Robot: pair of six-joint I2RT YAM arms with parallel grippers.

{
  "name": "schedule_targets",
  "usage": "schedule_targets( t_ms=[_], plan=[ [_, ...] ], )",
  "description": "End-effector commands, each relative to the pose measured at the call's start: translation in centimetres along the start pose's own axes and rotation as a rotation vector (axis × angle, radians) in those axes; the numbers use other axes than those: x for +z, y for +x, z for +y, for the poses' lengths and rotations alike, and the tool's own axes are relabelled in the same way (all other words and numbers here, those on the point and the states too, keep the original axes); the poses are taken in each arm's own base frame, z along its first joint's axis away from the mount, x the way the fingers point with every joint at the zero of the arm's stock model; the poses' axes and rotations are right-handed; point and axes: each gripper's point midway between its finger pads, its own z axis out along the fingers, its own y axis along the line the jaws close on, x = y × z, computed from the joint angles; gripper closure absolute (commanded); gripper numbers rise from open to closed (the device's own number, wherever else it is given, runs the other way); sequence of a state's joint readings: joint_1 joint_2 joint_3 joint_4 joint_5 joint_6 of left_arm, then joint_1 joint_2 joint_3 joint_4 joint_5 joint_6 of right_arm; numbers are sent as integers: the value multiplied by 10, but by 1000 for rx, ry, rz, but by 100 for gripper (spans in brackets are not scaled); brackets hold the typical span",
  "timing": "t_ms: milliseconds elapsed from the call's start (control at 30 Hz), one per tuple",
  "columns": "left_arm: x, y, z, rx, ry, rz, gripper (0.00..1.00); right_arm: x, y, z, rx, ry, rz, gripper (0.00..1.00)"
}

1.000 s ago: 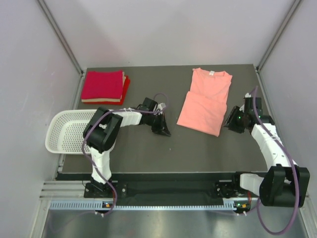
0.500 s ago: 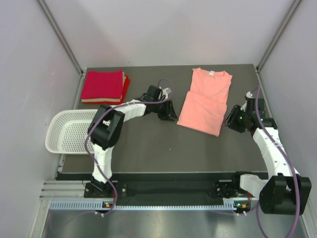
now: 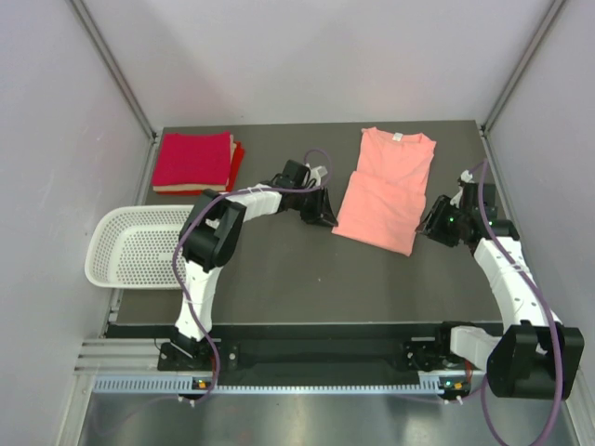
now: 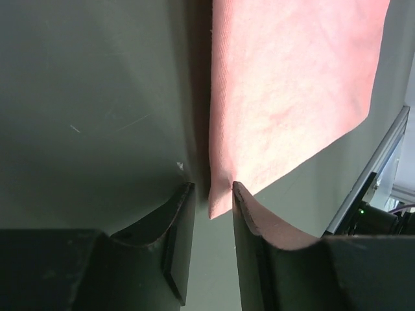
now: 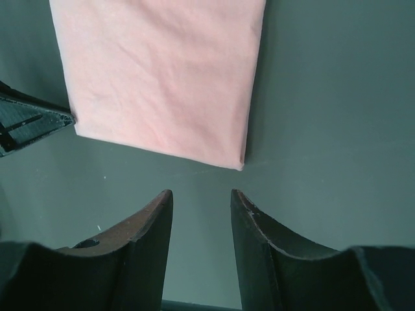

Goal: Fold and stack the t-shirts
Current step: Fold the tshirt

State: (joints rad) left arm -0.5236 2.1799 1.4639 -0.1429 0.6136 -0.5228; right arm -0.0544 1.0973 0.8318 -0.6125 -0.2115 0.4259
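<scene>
Left wrist view: the left gripper (image 4: 212, 190) has its jaws parted around a near corner of the salmon-pink t-shirt (image 4: 285, 78), not pinching yet. The right gripper (image 5: 201, 193), spread too, hovers just short of the other corner. Guessing both grab the hem for a fold. The red folded t-shirts (image 3: 192, 160) sit back-left.

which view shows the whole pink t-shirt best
The top external view: it shows the whole pink t-shirt, collar to bottom edge. The left wrist view shows only one side and a bottom corner, which lies between the jaws of the left gripper. The right wrist view shows just the bottom part.
</scene>
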Motion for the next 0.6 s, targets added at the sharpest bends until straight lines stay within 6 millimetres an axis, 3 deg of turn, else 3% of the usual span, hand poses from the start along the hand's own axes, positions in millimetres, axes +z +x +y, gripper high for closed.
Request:
schedule_targets(
  t_ms=[0,133,367,567],
  plan=[
    [6,6,3,17,10,21,65,2,-9,5,-25,-25,-30,58],
    [7,13,1,7,27,36,71,3,-7,5,-20,-27,-29,58],
    [10,26,-6,-32,88,56,100,5,-11,6,-16,-30,-39,58],
    [3,38,-4,-55,50,43,100,8,-24,15,-5,-51,-52,58]
  ],
)
